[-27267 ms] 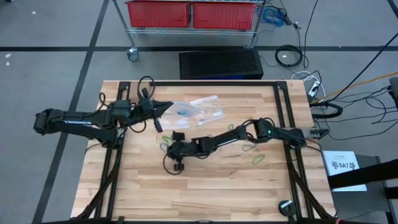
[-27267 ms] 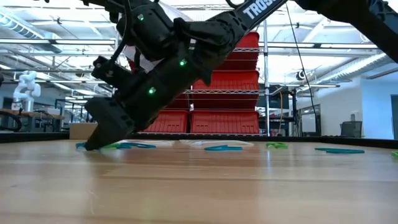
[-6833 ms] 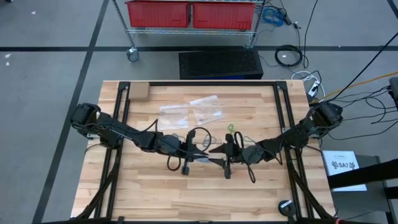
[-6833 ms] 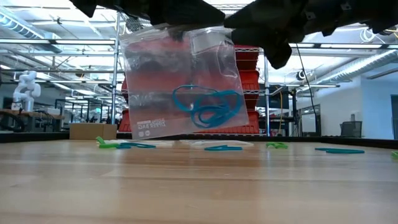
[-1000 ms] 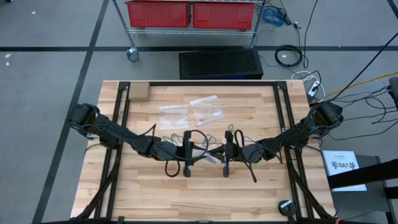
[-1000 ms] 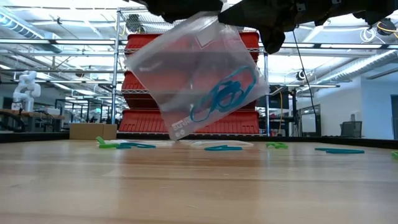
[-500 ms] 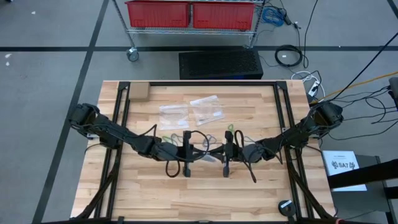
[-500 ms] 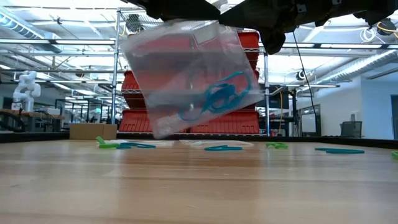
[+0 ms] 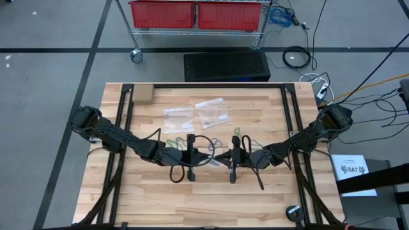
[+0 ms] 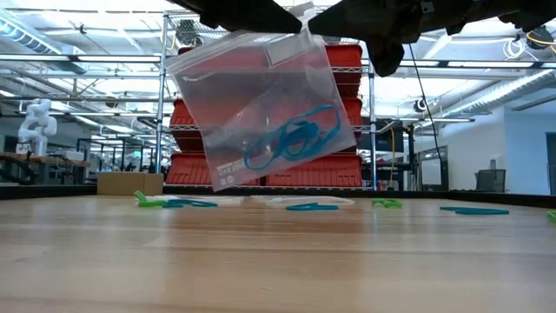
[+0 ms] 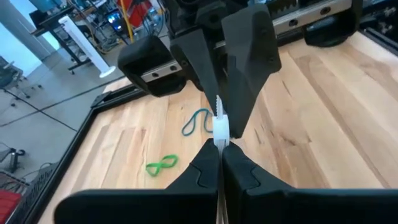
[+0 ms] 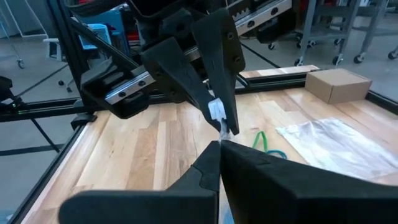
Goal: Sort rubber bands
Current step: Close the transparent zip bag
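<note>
A: Low view gives what the overhead cannot: a clear bag (image 10: 265, 109) hanging tilted in the air above the table (image 10: 278, 261), with a bunch of blue bands (image 10: 291, 137) inside, too tangled to count.

B: And the high view?

A: It shows both arms meeting over the table's middle, left gripper (image 9: 203, 157) and right gripper (image 9: 221, 158) tip to tip. The bag between them barely shows there.

B: Fingers?

A: Left wrist view has the left gripper (image 11: 219, 163) pinched shut on the bag's top edge, and the other arm's fingers closed on the same edge from the opposite side. Right wrist view shows the right gripper (image 12: 219, 147) clamped the same way.

B: Loose bands?

A: Left wrist view: one green band (image 11: 161, 165) twisted like an eight, and one blue band (image 11: 198, 122), both on the wood. Low view shows more, green and blue, in a row far back; I cannot count them.

B: Other bags?

A: Two, flat on the table's far half (image 9: 178, 118) (image 9: 212, 111).
</note>
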Controlling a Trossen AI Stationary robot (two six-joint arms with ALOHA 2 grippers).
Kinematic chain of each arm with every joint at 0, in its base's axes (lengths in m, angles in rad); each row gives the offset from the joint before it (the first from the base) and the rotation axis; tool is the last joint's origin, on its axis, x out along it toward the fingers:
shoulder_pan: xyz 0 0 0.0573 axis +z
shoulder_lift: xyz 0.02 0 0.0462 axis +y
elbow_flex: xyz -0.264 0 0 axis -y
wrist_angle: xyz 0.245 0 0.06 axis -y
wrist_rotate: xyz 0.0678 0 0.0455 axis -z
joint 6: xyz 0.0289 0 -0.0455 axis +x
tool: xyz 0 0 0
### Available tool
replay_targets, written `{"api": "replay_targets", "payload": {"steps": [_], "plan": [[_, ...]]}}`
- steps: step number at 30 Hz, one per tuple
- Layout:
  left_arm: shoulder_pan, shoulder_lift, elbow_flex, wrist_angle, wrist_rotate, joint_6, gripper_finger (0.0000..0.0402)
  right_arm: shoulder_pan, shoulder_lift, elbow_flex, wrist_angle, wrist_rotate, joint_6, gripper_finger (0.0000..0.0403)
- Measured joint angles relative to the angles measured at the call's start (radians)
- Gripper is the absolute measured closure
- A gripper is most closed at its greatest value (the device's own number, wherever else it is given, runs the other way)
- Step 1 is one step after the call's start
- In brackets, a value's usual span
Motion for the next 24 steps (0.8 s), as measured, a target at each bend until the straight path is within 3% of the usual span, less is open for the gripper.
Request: {"api": "replay_targets", "payload": {"steps": [9, 14, 19, 24], "plan": [[0.000, 0.000, 0.000, -0.023, 0.078, -0.002, 0.0390, 0.000, -0.025, 0.000, -0.037, -0.006, 0.006, 0.0331], [0.000, 0.000, 0.000, -0.070, 0.094, -0.005, 0.0336, 0.003, -0.072, 0.000, -0.104, -0.005, 0.006, 0.0295], [0.000, -0.001, 0.000, -0.076, 0.175, -0.078, 0.0274, 0.012, -0.118, 0.000, -0.187, -0.010, 0.035, 0.0273], [-0.005, -0.001, 0.000, -0.087, 0.188, -0.081, 0.0235, 0.006, -0.117, 0.000, -0.314, -0.122, 0.162, 0.0266]]}}
